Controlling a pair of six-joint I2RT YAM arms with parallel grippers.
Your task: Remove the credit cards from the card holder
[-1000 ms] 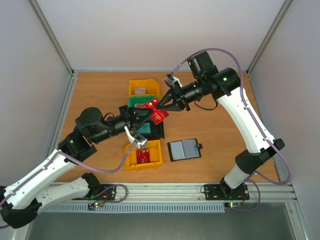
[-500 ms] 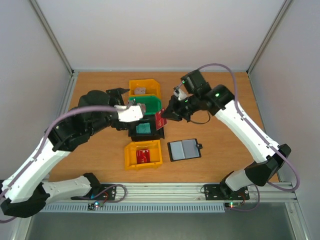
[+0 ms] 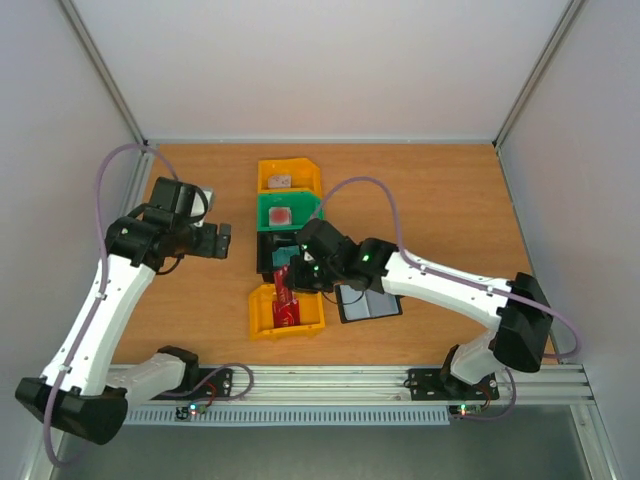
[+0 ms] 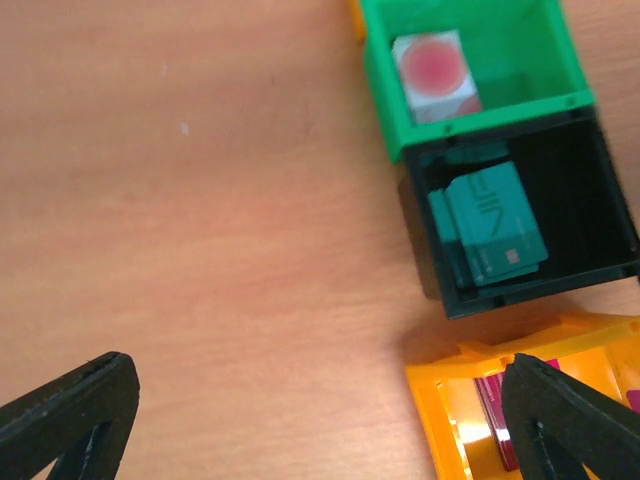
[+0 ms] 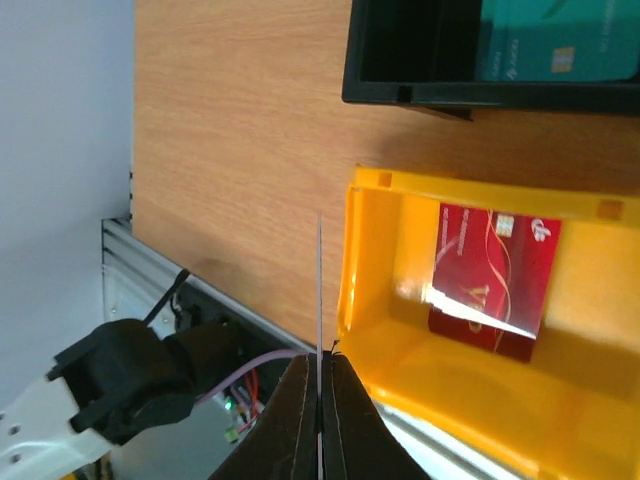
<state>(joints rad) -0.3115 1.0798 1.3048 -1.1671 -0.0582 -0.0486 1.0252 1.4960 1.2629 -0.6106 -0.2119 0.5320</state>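
While the jaws of the right gripper clench a thin red plastic credit card edge-on above the rim of the yellow plastic bin, just beside the black folding card holder, the left gripper hangs well apart, jaws released.

White arms, black joints, lilac cables, black left hand.

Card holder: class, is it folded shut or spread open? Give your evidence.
Spread open: the card holder lies flat on the table, grey-blue inside facing up, one corner hidden under the right arm.
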